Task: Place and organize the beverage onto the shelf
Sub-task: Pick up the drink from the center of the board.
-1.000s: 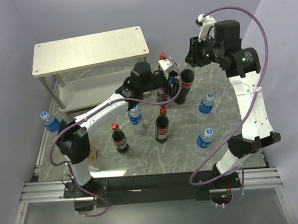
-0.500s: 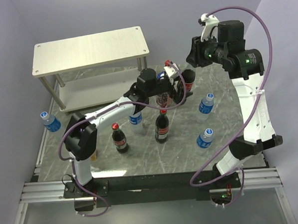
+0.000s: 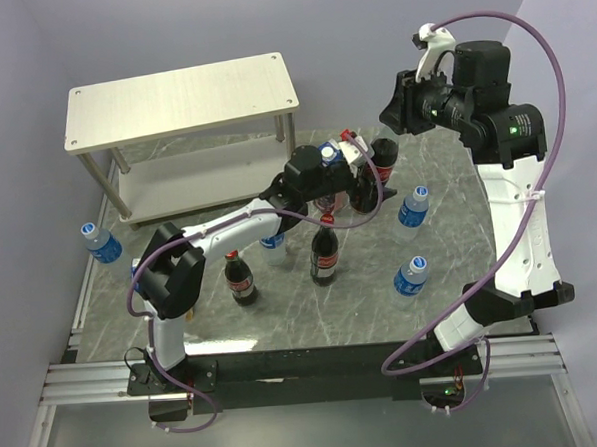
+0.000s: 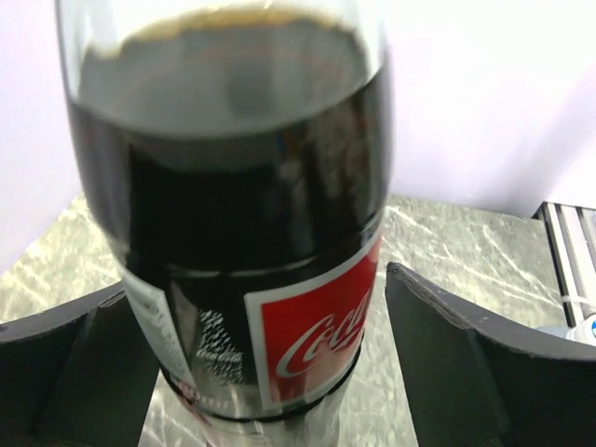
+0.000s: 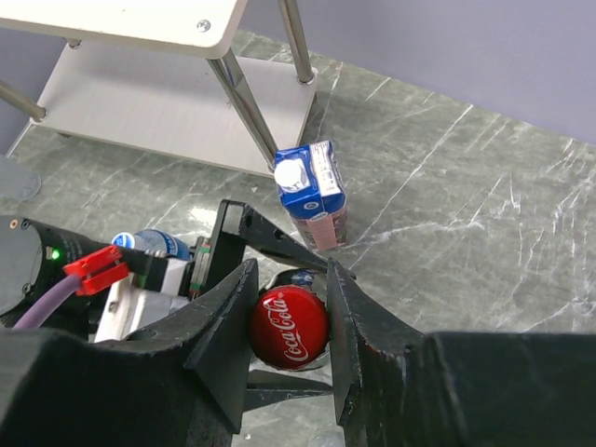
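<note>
The right gripper point(image 5: 291, 272) points mostly sideways, tilted a little down, and is clamped on the red cap point(image 5: 289, 328) of a cola bottle point(image 4: 233, 214), with a finger pressed against each side of the cap. Lower on the same bottle, the left gripper point(image 4: 261, 368) is spread wide, one finger on each side of the dark body at label height. A gap shows between the bottle and the finger point(image 4: 447, 363) on the right of the left wrist view. On the other side I cannot tell whether the finger touches. The bottle is held upright over the far middle of the table point(image 3: 449, 236); whether its base rests on the table I cannot tell.

Just beyond the left gripper, toward the shelf point(image 3: 182, 99), a juice carton point(image 5: 312, 191) with a blue top stands upright on the table. A water bottle point(image 5: 154, 244) shows beside the left wrist, partly hidden by it. The shelf stands at the table's far left, well apart from the held bottle.

Nearer the arm bases, a second cola bottle point(image 3: 323, 252) stands in the middle of the table and a third cola bottle point(image 3: 239, 279) stands to its left. On the right side stand a far-right water bottle point(image 3: 411, 208) and a near-right water bottle point(image 3: 409, 276). A left-edge water bottle point(image 3: 99, 242) sits near the shelf's front leg.
</note>
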`<action>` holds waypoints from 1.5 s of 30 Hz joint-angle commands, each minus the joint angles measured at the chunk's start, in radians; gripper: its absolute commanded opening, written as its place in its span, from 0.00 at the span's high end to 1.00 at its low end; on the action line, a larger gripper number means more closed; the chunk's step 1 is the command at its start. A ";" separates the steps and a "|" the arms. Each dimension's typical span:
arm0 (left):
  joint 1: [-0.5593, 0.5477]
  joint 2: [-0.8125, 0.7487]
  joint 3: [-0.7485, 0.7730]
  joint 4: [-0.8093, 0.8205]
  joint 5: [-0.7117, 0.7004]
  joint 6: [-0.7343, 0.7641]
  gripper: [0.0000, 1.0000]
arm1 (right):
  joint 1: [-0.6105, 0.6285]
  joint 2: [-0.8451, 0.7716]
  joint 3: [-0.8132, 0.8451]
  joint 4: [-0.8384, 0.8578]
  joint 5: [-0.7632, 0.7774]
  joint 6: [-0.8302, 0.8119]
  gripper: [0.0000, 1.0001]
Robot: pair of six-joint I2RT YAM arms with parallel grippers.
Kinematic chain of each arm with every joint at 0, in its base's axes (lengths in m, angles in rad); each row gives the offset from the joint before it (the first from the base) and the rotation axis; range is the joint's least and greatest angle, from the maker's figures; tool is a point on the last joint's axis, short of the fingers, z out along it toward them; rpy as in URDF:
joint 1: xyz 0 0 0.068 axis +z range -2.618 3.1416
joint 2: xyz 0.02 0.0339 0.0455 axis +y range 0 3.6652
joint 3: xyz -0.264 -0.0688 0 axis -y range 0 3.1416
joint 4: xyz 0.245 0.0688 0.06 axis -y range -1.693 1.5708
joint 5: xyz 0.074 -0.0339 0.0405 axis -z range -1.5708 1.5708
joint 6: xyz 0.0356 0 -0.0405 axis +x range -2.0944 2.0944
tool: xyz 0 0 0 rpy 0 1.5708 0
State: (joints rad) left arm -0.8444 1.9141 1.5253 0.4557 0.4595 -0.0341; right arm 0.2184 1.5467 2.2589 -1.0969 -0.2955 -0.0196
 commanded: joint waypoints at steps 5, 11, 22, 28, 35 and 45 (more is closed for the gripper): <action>-0.021 0.005 0.012 0.089 -0.058 0.065 0.14 | -0.025 -0.088 0.051 0.218 -0.068 0.050 1.00; -0.025 0.013 0.029 0.064 -0.068 0.082 0.79 | -0.042 -0.091 0.050 0.221 -0.079 0.055 1.00; -0.028 -0.064 -0.017 0.182 -0.079 0.042 1.00 | -0.067 -0.120 -0.005 0.246 -0.113 0.063 1.00; -0.028 -0.089 0.006 0.189 -0.062 -0.007 1.00 | -0.067 -0.154 -0.021 0.255 -0.137 0.058 0.57; -0.028 -0.087 0.025 0.187 -0.051 -0.030 1.00 | -0.067 -0.172 -0.039 0.267 -0.157 0.053 0.17; -0.028 -0.104 0.067 0.163 -0.053 -0.018 1.00 | -0.068 -0.200 -0.032 0.266 -0.119 0.038 0.12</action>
State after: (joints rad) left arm -0.8711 1.9091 1.4994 0.3782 0.3939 -0.0460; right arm 0.1581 1.3693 2.2181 -0.8711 -0.4339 0.0254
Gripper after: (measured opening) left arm 0.700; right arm 0.873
